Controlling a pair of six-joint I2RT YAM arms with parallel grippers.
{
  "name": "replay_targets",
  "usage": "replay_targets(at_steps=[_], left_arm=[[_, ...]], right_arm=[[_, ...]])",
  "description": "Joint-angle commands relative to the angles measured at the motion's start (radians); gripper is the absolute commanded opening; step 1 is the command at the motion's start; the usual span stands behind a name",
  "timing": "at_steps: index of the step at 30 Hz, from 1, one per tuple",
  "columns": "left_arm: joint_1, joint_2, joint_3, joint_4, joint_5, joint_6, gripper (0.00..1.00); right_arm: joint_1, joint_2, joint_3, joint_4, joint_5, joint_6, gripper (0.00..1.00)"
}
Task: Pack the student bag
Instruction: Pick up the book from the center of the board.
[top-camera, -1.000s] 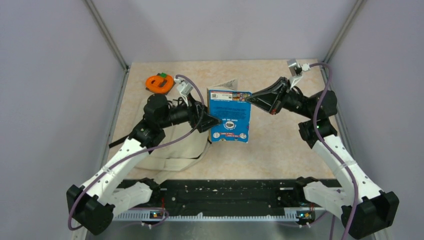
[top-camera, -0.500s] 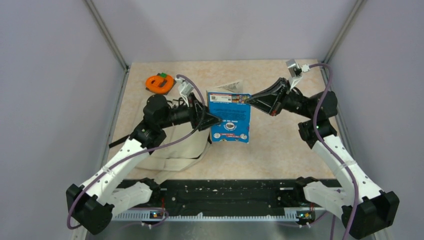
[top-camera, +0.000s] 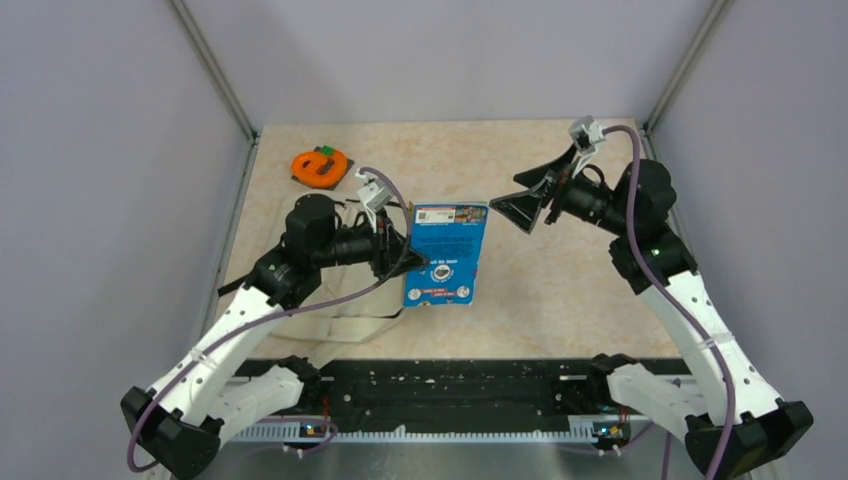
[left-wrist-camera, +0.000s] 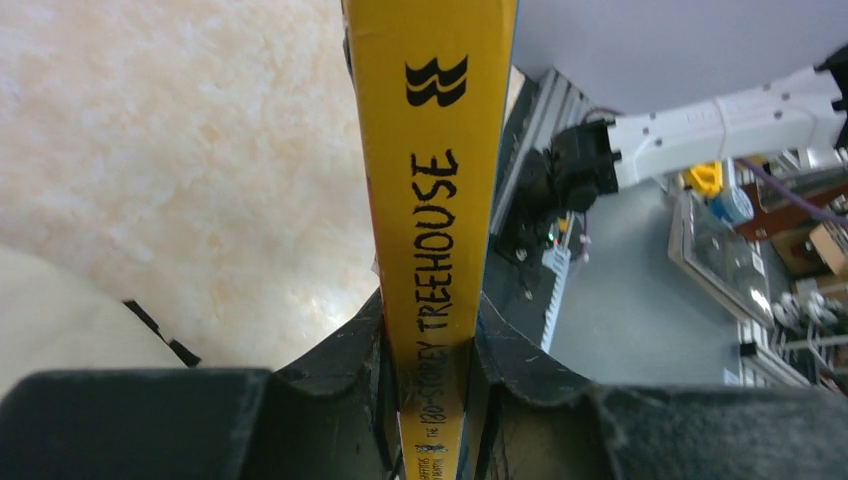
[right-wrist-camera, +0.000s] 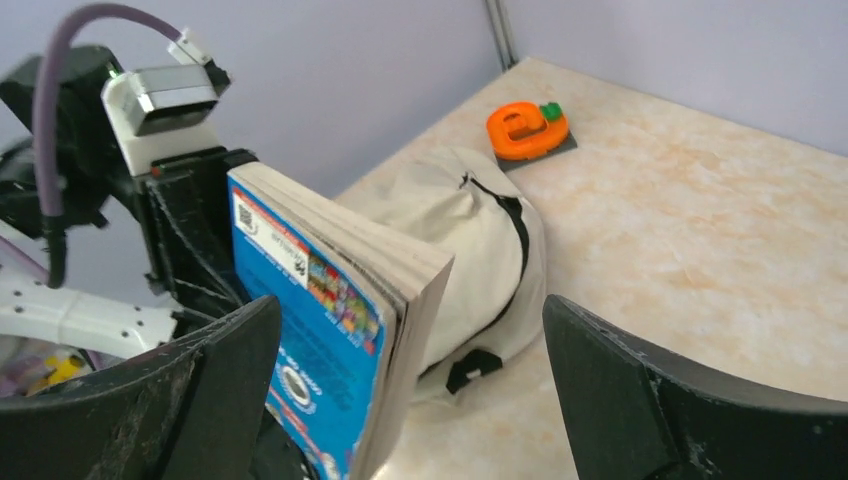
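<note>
Student bag (top-camera: 330, 312) lies slumped under your left arm; from above, the blue book (top-camera: 445, 250) has just left your right gripper (top-camera: 520, 207), now spread wide. Left wrist: left gripper (left-wrist-camera: 432, 345) pinches its yellow spine. Right wrist: book stands clear of those fingers, so bagging falls to your left.

Book (top-camera: 447, 250) — right gripper (top-camera: 522, 208) to left gripper (top-camera: 411, 262)

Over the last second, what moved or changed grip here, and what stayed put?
The left gripper closed on the blue book at its spine. The right gripper let go, opened wide and drew back to the right. The book shifted slightly left and nearer. The student bag and the orange object stayed put.
</note>
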Motion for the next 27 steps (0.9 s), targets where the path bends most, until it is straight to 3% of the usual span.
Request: replay_targets(at_steps=[1, 9, 12, 18, 24, 27], left_arm=[[-0.003, 0.004, 0.118, -0.234, 0.168, 0.184, 0.0], [-0.017, 0.01, 0.135, -0.314, 0.334, 0.23, 0.0], [-0.04, 0.037, 0.144, -0.343, 0.327, 0.257, 0.0], [-0.075, 0.072, 0.166, -0.353, 0.275, 0.279, 0.0], [-0.076, 0.07, 0.174, -0.355, 0.212, 0.297, 0.0], [-0.076, 0.069, 0.176, -0.352, 0.204, 0.299, 0.0]], right_arm=[[0.009, 0.014, 0.056, -0.187, -0.029, -0.177, 0.99], [0.055, 0.073, 0.005, -0.005, -0.329, -0.108, 0.99], [0.116, 0.12, 0.01, 0.031, -0.387, -0.079, 0.99], [0.281, 0.234, 0.067, -0.053, -0.411, -0.163, 0.98], [0.321, 0.259, 0.08, -0.099, -0.469, -0.195, 0.85], [0.32, 0.247, 0.071, -0.127, -0.491, -0.213, 0.67]])
